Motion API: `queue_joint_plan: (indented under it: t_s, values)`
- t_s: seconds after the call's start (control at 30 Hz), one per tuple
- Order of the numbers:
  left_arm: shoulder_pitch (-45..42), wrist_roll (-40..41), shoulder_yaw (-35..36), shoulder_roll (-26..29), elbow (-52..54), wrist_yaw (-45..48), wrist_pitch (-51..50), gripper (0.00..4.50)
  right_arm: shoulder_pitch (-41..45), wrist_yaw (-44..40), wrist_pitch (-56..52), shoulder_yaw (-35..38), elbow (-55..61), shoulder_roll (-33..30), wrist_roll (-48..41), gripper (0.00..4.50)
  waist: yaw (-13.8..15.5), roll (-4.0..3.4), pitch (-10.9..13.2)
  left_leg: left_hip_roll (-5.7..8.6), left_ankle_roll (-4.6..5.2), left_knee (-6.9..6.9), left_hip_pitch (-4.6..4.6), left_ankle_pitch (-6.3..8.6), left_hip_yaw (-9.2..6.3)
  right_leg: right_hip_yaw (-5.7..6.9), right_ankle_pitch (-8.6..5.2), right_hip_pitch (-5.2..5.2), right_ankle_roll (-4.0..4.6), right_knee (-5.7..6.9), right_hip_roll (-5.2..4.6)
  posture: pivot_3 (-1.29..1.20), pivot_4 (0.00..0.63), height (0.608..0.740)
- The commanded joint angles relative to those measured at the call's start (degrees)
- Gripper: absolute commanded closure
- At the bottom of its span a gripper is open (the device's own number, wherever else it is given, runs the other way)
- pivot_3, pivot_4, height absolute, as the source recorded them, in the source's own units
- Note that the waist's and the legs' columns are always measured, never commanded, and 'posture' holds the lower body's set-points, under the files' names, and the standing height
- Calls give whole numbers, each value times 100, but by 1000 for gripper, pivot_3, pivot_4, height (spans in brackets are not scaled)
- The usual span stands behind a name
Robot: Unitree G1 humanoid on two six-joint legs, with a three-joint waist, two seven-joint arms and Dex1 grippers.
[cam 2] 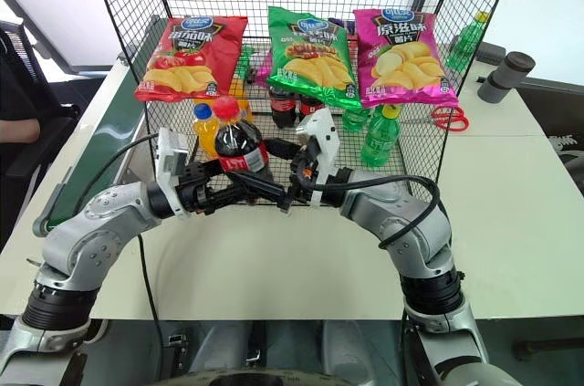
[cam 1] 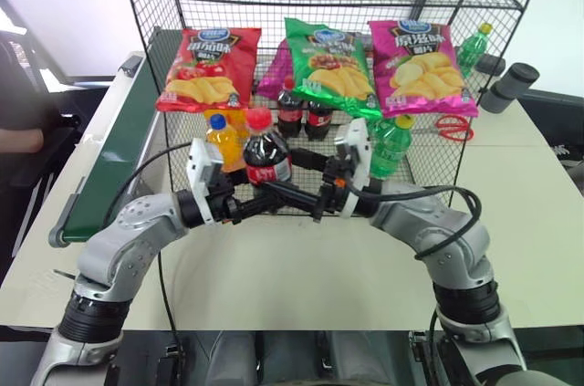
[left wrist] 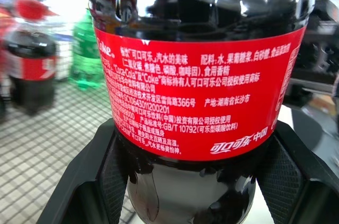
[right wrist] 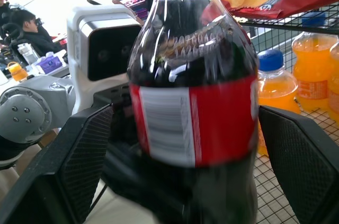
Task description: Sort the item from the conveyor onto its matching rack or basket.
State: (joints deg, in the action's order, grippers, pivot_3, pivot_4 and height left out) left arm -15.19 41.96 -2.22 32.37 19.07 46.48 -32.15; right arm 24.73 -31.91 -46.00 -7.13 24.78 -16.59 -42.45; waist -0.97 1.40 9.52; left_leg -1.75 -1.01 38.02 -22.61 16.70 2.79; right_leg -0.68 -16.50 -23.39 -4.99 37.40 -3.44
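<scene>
The green belt (cam 1: 109, 162) runs along the left side of the table. The left gripper (cam 1: 257, 193) squeezes the cola bottle (cam 1: 266, 156) low down and holds it upright above the table, just in front of the black wire rack (cam 1: 438, 144). The right gripper (cam 1: 306, 187) has its fingers wide apart, one on each side of the bottle. An orange drink (cam 1: 222, 138) stands just behind the cola.

Cola bottle (left wrist: 196, 97) red label — "Coke", "GB/T 10792" — Chinese small print
</scene>
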Motion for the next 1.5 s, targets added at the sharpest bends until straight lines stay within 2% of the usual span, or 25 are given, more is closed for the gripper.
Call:
queue_joint_plan:
  t_s: [0.03, 0.1, 0.27, 0.43, 0.53, 0.57, 0.77, 0.9, 1.0, 1.17, 1.3, 1.5]
  values:
    - [-197, -222, -134, -2, 81, 276, 215, 1700, 99, 21, -63, -47, 198, 113, -152, 0, 5, 0, 0, 0, 0, 1, 0, 0, 0, 0, 0, 0, 0, 1, 2, 0, 150, 740]
    - [-234, -361, -187, -10, 44, 337, 249, 1700, 96, 34, -116, -26, 172, 161, -201, 0, 4, 0, 0, -2, 0, 3, 0, 0, -1, 0, 0, 1, 0, 2, 7, 0, 150, 740]
    - [-221, -520, -161, -52, 35, 429, 244, 1700, 37, -3, -247, 73, 157, 169, -322, 1442, 3, 0, 0, -7, 0, 4, 0, 0, -1, -1, 0, 0, -1, 2, 15, 0, 150, 740]
    - [-180, -512, -113, -88, 58, 451, 161, 1700, 37, -24, -217, 32, 162, 171, -253, 1449, 3, 0, 0, -7, 0, 4, 0, 0, -2, -1, 0, 0, -1, 3, 15, 0, 150, 740]
    - [-146, -446, -78, -64, 98, 456, 25, 156, 54, -28, -166, -7, 125, 184, -185, 1449, 0, 0, 0, -7, 0, 4, 0, 0, -2, -2, 0, -1, -1, 4, 15, 0, 150, 740]
    - [-137, -533, -79, -58, 102, 418, 69, 56, 60, -24, -151, -9, 110, 192, -171, 1449, -3, 0, 0, -8, 0, 4, 0, 0, -3, -2, 0, -1, -1, 4, 15, 0, 150, 740]
    - [152, -668, 148, 101, 129, 296, 69, 56, 102, 125, 198, 92, -108, 295, 122, 1449, -9, 0, 0, -8, 0, 4, 1, 0, -3, -2, 0, 0, -1, 5, 15, 0, 150, 740]
    - [885, -799, 627, 402, 203, 199, 217, 56, 256, 590, 894, 391, -811, 364, 832, 1449, -27, 0, 0, -11, 0, 2, 3, 0, -2, -5, 0, -4, -1, 7, 17, 0, 150, 740]
    - [1482, -1164, 829, 584, 199, 176, 638, 56, 298, 745, 1583, 323, -1436, 292, 1559, 1449, -3, -1, 1, -10, 0, 2, 3, 0, 0, -5, -1, -5, 0, 8, 13, 0, 150, 740]
    - [1758, -1251, 1077, 264, 58, -131, 1005, 56, 140, 717, 3246, 62, -2640, 665, 2495, 1449, -3, -3, 2, -5, 0, 2, 0, 0, 4, -4, -1, -4, 1, 4, 0, 0, 150, 740]
    - [1717, -1242, 1057, 34, 141, -245, 1098, 56, 85, 593, 4346, -91, -3399, 950, 2923, 1449, -21, -4, 3, -6, 0, 2, 5, 0, 4, -4, 0, -3, 0, 11, 1, 0, 150, 740]
    - [1647, -1278, 937, -88, 215, -332, 1095, 56, 326, 986, 5692, -25, -4711, 1224, 3566, 1449, -28, -5, 3, -6, -2, 2, 5, 0, 4, -4, 0, -4, -1, 12, 1, 0, 150, 740]
